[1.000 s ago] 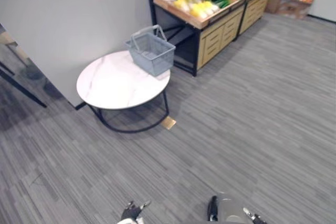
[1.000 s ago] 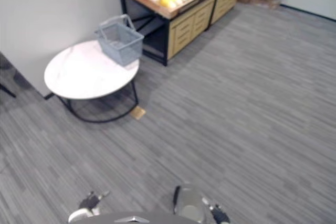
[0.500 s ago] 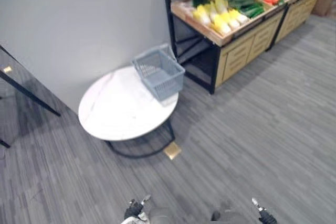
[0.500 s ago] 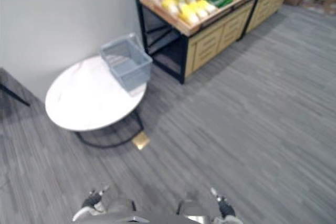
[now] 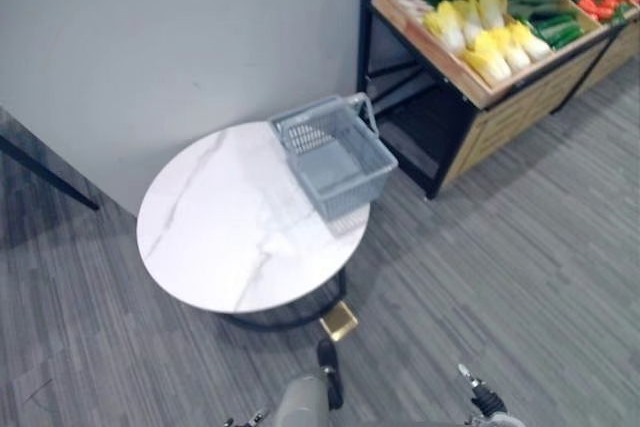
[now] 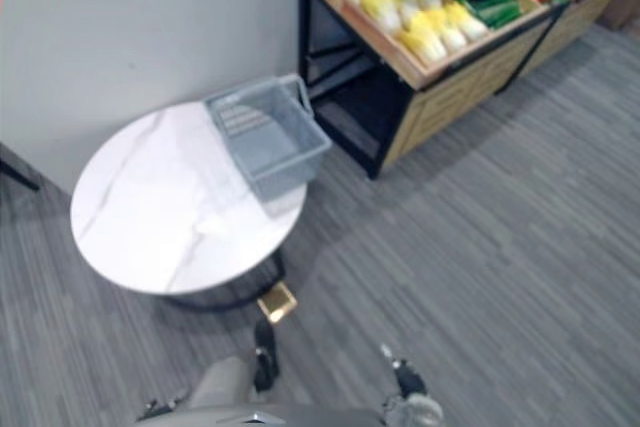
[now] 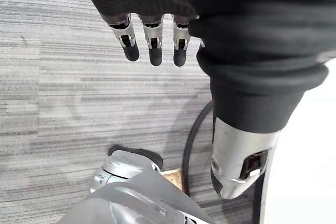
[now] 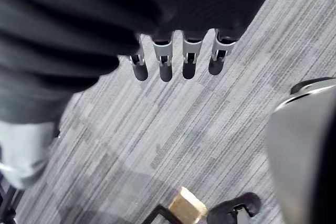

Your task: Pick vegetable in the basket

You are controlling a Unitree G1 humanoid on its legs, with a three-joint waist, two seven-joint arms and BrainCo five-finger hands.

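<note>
Peeking right hand (image 5: 483,404), vegetables (image 5: 487,32) cropped, perhaps cabbages

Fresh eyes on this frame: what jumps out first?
The grey plastic basket, apparently empty, sits at the far right edge of the round white marble table. Beyond it to the right, a wooden produce stand holds yellow and green vegetables. The left hand and right hand hang open over grey carpet, holding nothing.
</note>
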